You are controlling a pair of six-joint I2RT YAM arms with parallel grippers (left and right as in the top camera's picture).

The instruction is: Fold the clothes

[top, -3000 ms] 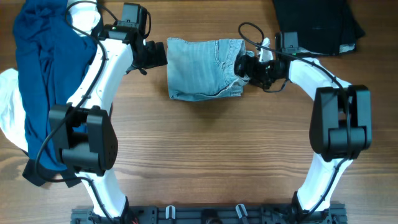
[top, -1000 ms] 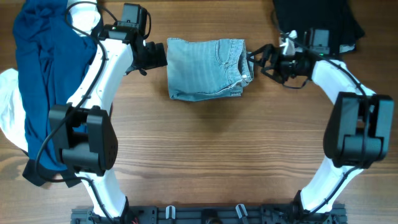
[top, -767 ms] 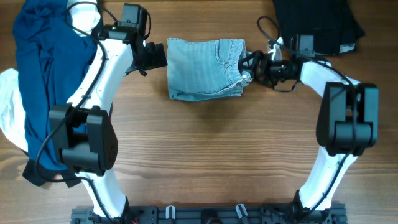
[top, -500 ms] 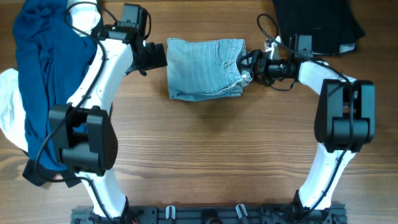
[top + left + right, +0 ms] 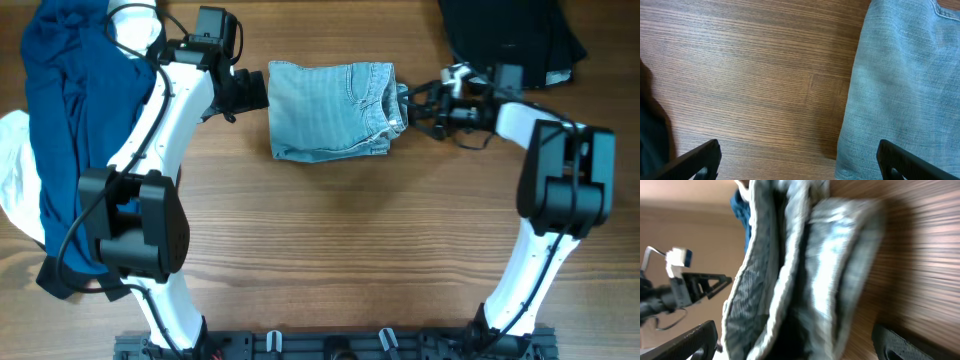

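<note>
The pale-blue denim shorts (image 5: 330, 108) lie folded in a rectangle at the table's far middle. My left gripper (image 5: 256, 90) is open at their left edge; in the left wrist view the denim (image 5: 905, 75) fills the right side, and the wide-spread fingers (image 5: 800, 165) straddle that edge. My right gripper (image 5: 417, 105) is open at the shorts' right edge. The right wrist view shows the stacked denim layers (image 5: 800, 270) end-on, blurred, between the spread fingers (image 5: 800, 347), which hold nothing.
A navy garment (image 5: 65, 100) lies over a white one (image 5: 14, 175) at the table's left edge. A black garment (image 5: 510, 30) lies at the far right, just behind my right arm. Wood tabletop (image 5: 330, 240) lies in front of the shorts.
My right gripper let go of the shorts' right edge, drew back, came in again and now sits slightly back with its wrist turned. That edge now bulges rightward. The left arm has not moved.
</note>
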